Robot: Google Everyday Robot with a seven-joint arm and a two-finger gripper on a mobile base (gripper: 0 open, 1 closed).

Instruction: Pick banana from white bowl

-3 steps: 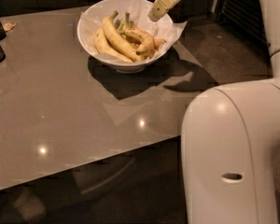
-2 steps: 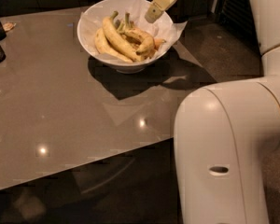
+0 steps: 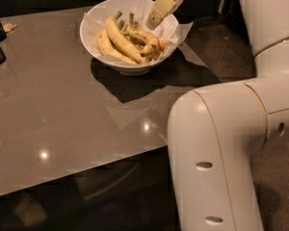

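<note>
Currently claw hangs over white bowl on counter, just above speckled banana lying inside among other bananas; claw spread or pressed together: cannot tell

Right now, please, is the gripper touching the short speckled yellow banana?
Cannot tell: the camera view shows the gripper just above the banana in the white bowl, depth unclear.

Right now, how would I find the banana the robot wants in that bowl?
On the shiny brown table sits a wide round white bowl lined with crinkled paper. The robot's beige tool hangs over its right side, just above the short curved yellow banana. That one has brown speckles, unlike the longer smooth green-stemmed bananas beside it.
</note>
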